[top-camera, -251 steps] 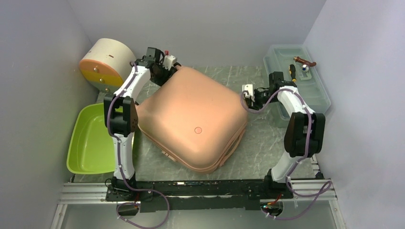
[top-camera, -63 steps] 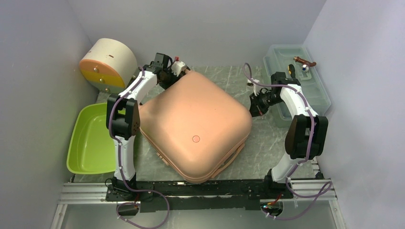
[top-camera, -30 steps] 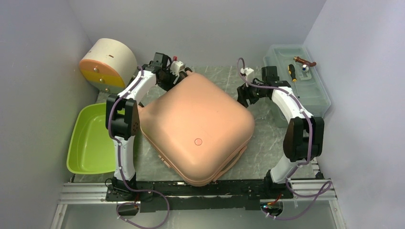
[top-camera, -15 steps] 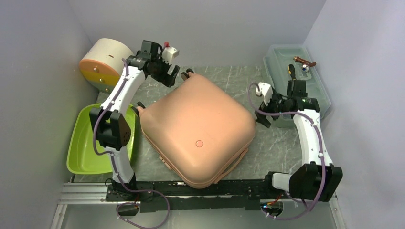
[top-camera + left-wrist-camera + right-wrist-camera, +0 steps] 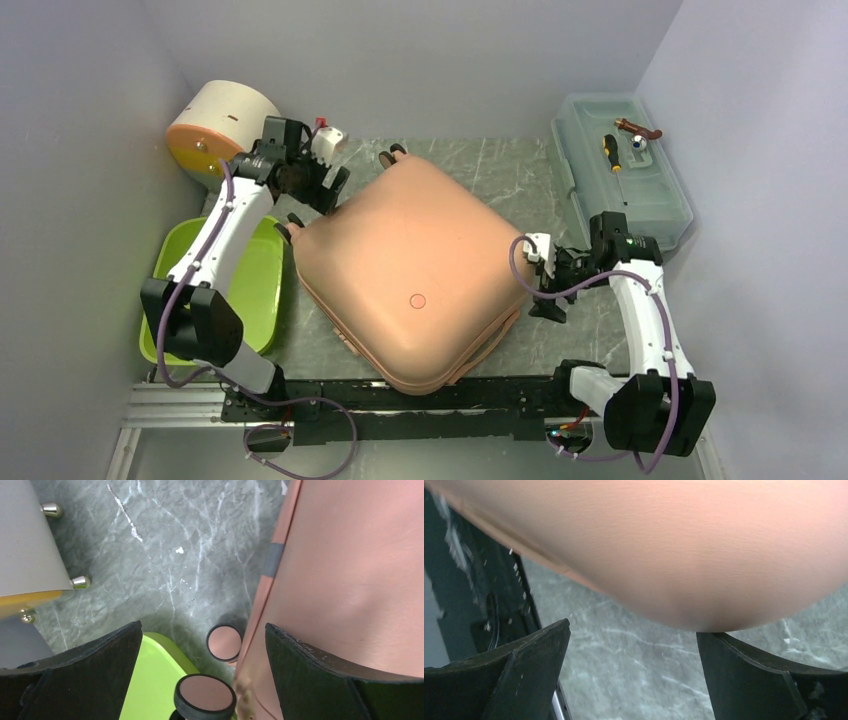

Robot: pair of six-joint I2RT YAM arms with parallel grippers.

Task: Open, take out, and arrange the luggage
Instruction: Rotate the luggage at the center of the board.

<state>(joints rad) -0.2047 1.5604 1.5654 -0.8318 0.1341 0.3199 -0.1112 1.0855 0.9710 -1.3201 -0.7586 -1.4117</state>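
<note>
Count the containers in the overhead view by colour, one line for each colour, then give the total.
Salmon pink: 1, the luggage
Lime green: 1, the tub
Cream with orange: 1, the half-round box
Translucent grey-green: 1, the toolbox
Total: 4

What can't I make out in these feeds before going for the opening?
Inside of the luggage: every view, the closed shell hides it.
Zipper pull or latch: top view too small; right wrist view shows only blurred shell.
Small items on the toolbox: top view, too small to identify.
Drawer box: left wrist view, cut by left edge.
</note>
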